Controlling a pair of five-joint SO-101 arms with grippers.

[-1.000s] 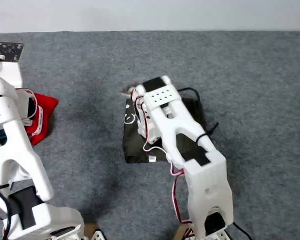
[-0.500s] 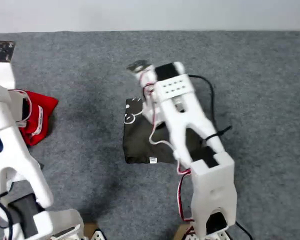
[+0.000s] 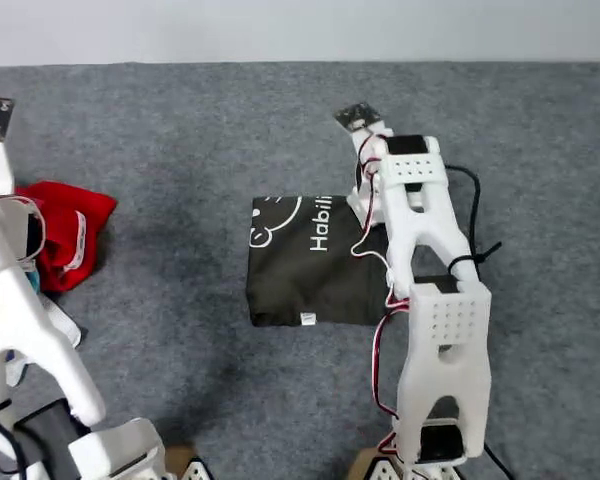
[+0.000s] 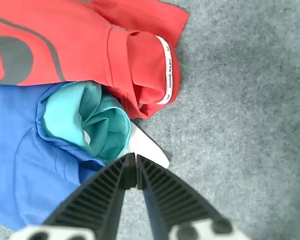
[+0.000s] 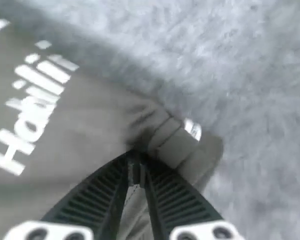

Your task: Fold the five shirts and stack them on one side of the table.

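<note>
**Two grippers pressed together, one black shirt folded flat**

Nearest, the left gripper has its jaws pressed together with nothing between them. Its tips are at the edge of a loose heap on the left side of the table: blue shirt, teal shirt, then red shirt. At mid-table the black shirt lies folded. Over its far right corner the right gripper is likewise pressed together.

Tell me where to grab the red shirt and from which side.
Probably best to pinch the red shirt by its bunched collar fold: a thick raised ridge at its edge. Come from the bare table side; the blue shirt crowds the other.
</note>
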